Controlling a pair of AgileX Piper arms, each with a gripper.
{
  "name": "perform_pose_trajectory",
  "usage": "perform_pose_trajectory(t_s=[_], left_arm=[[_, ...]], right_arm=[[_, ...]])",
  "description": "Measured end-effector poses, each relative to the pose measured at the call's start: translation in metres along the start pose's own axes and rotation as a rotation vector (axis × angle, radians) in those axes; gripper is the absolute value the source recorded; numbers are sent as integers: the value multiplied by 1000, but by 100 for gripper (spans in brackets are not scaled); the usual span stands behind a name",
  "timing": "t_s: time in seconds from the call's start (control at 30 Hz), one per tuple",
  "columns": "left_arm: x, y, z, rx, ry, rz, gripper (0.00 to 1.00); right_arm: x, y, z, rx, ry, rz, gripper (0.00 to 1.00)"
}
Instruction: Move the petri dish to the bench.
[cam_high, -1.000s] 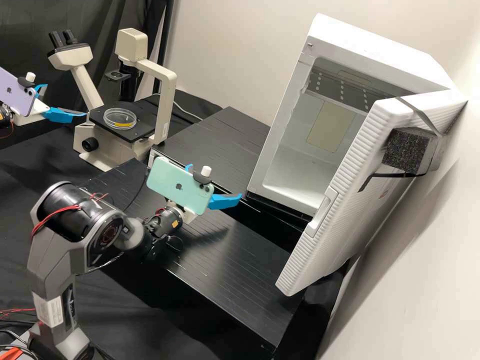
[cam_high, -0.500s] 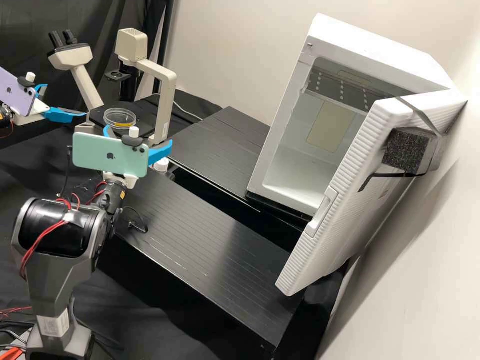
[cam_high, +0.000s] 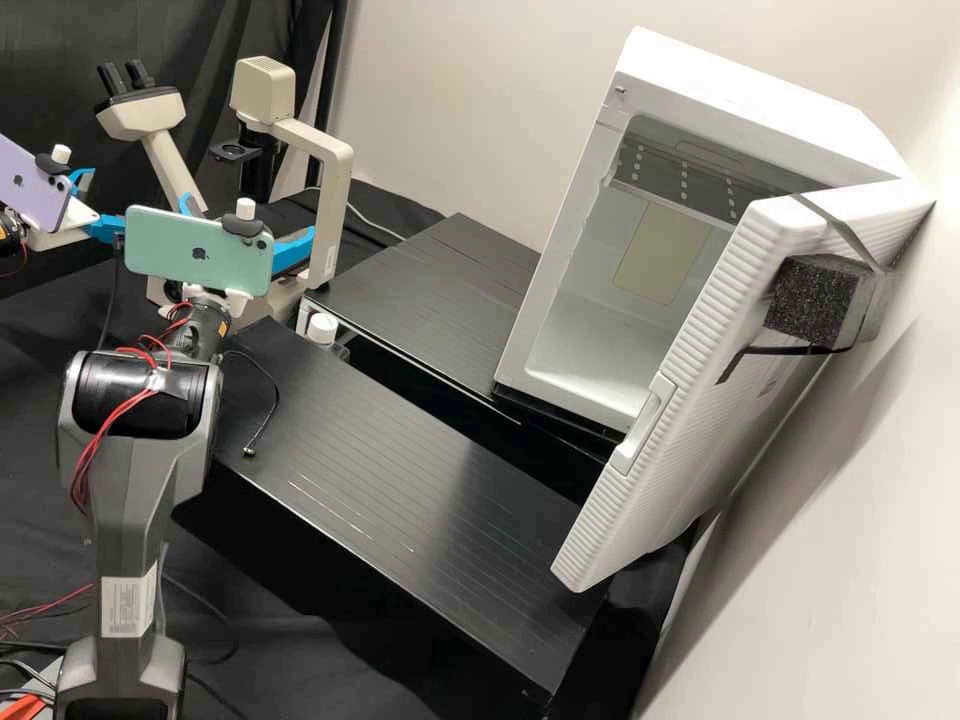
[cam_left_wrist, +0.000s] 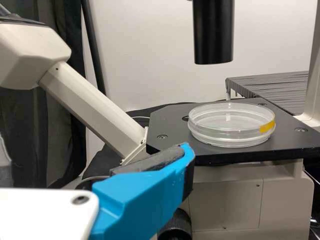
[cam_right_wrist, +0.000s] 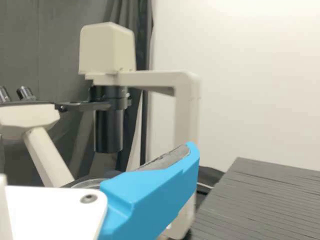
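My right gripper (cam_high: 248, 218) stands open in front of the microscope stage in the high view, its phone covering the petri dish. At the left edge is my left gripper (cam_high: 130, 200), open, with empty fingers. In the left wrist view the clear lidded petri dish (cam_left_wrist: 231, 125), marked with yellow tape, lies flat on the black stage, beyond one blue finger of the left gripper (cam_left_wrist: 187, 152). The right wrist view has a finger of the right gripper (cam_right_wrist: 192, 150) in front of the dish's rim (cam_right_wrist: 92, 183). The black bench (cam_high: 400, 480) extends right of the microscope.
The cream microscope (cam_high: 325, 190) has its arm and column rising around the stage. A second black platform (cam_high: 430, 290) lies behind a gap. At the right stands a white cabinet (cam_high: 560, 300) with its door (cam_high: 700, 360) open.
From above the bench, my right arm has swung left and then up to the microscope, its gripper now hiding the dish in the high view. The left arm has kept still.
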Motion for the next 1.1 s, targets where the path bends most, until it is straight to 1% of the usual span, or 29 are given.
perform_pose_trajectory(t_s=[0.17,0.3,0.4,0.43,0.5,0.57,0.73,0.93,1.0,1.03,1.1], left_arm=[[0,0,0,0,0,0,100],[0,0,0,0,0,0,100],[0,0,0,0,0,0,100],[0,0,0,0,0,0,100],[0,0,0,0,0,0,100],[0,0,0,0,0,0,100],[0,0,0,0,0,0,100],[0,0,0,0,0,0,100],[0,0,0,0,0,0,100],[0,0,0,0,0,0,100],[0,0,0,0,0,0,100]], right_arm=[[30,-18,0,-22,-27,-68,100],[47,-27,4,-11,-58,-97,100],[57,-32,5,-14,-67,-110,100],[62,-34,6,-29,-66,-114,100],[68,-36,7,-41,-70,-117,100],[74,-40,8,-38,-84,-118,100],[86,-49,11,-48,-112,-123,100],[98,-60,18,-35,-162,-135,100],[102,-64,22,-40,-173,-136,100],[102,-66,24,-32,-184,-138,100],[105,-69,26,-31,-199,-144,100]])
